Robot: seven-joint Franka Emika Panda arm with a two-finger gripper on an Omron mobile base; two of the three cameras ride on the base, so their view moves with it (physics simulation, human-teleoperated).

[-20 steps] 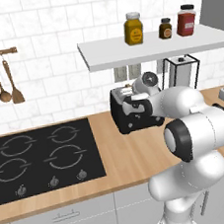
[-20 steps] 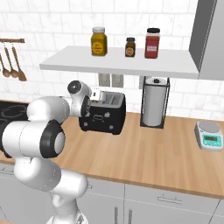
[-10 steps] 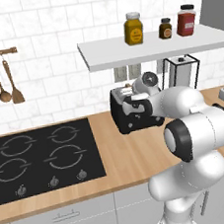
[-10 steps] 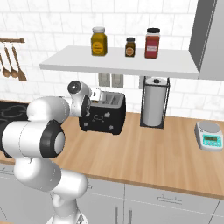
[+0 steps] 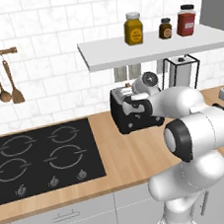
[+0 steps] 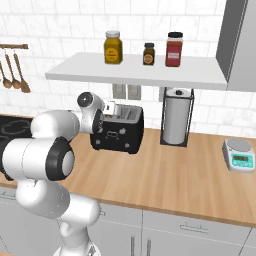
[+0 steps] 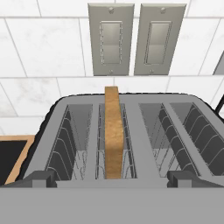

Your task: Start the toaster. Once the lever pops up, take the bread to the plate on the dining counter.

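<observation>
The black toaster (image 5: 126,122) (image 6: 123,135) stands on the wood worktop against the tiled wall, under the shelf. In the hand view I look down into the slots of the toaster (image 7: 132,131), and the bread (image 7: 113,133) stands upright in the second slot from the left, its tan crust edge facing me. My gripper (image 7: 113,178) hovers open just above the toaster's near side, fingertips (image 7: 40,177) spread wide on either side of the bread's slot, touching nothing. From the base, the hand (image 5: 136,104) (image 6: 98,121) sits at the toaster's front. The plate and the dining counter are out of view.
A black hob (image 5: 40,160) lies left of the toaster. A paper towel holder (image 6: 176,117) and a kitchen scale (image 6: 240,155) stand to its right. The white shelf (image 6: 135,72) with three jars hangs low above. Two wall switches (image 7: 131,39) sit behind.
</observation>
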